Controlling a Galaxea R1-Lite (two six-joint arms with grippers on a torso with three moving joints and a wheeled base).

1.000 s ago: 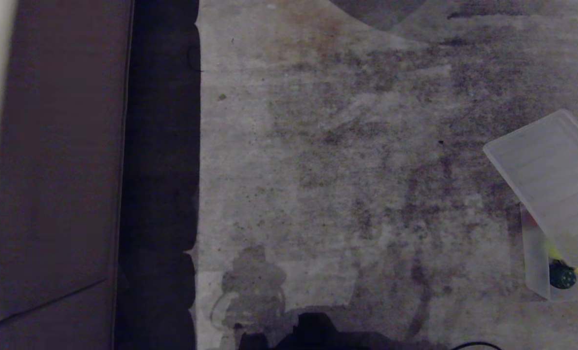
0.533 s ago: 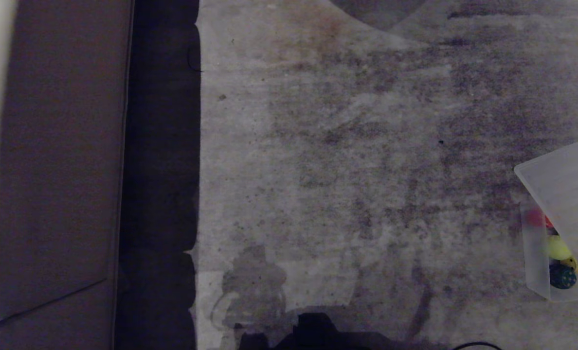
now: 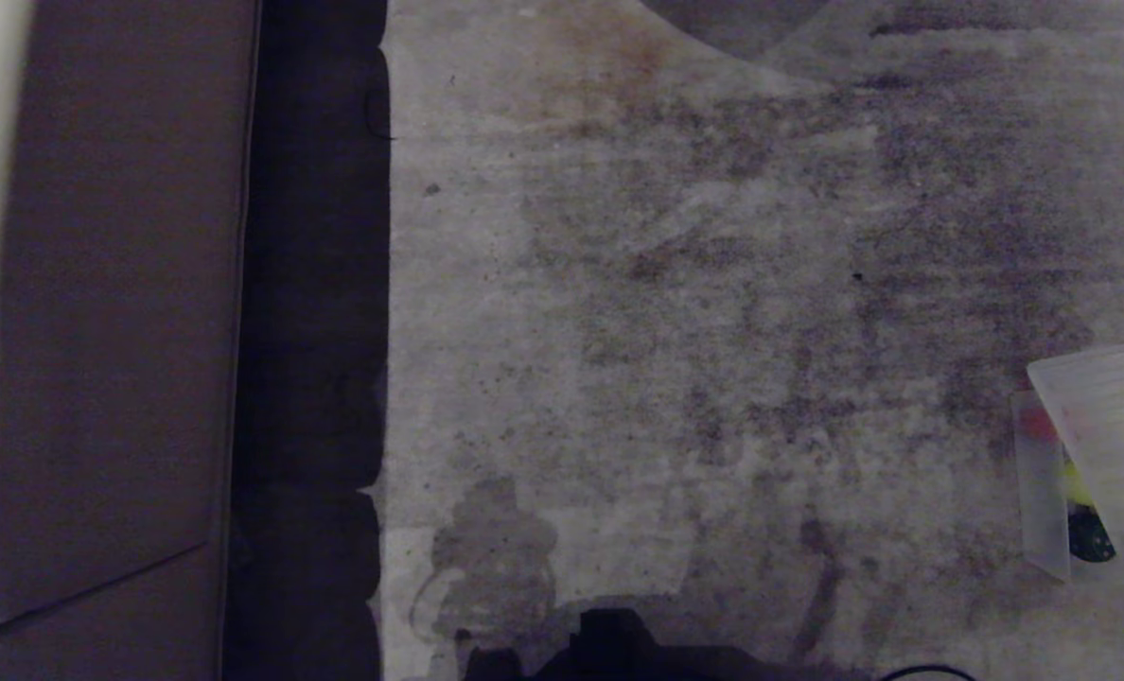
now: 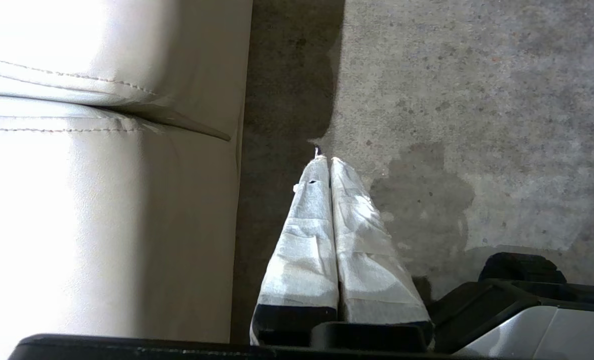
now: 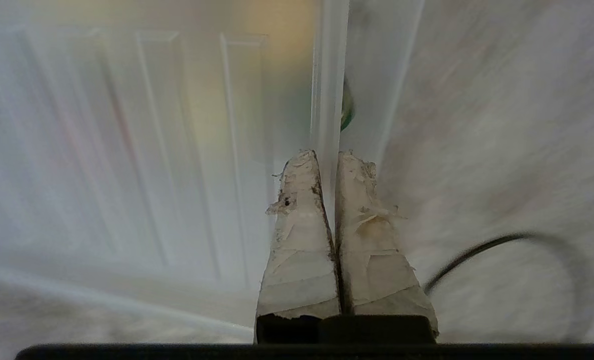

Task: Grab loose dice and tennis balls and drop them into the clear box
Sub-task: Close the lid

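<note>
Stained grey concrete floor (image 3: 676, 312) fills most of the head view. A brown sofa (image 3: 117, 312) runs down the floor's left edge with a dark shadow band beside it; the same sofa reads as cream leather with stitched seams in the left wrist view.

Clear box (image 3: 1040, 492) sits on the floor at the right edge of the head view, toward the near right corner, cut off by the frame. Its near-left wall is visible. A ribbed whitish lid (image 3: 1115, 426) lies tilted across the box, covering most of the opening. Through the plastic: a strip of yellow-green, likely a tennis ball (image 3: 1076, 482), a dark green die (image 3: 1089, 539) below it, and a red piece (image 3: 1037, 426) at the far end. No beige die made out.

Right gripper (image 5: 333, 157): taped fingers pressed together on the thin edge of the lid, which runs straight up between the tips. Ribbed lid surface lies to one side of the fingers; a bit of dark green shows just past the edge. A black cable (image 5: 502, 250) loops on the floor beside the gripper.

Left gripper (image 4: 327, 159): taped fingers pressed together, holding nothing, hanging over the floor near the sofa's shadow, beside the robot's dark base (image 4: 517, 295).
</note>
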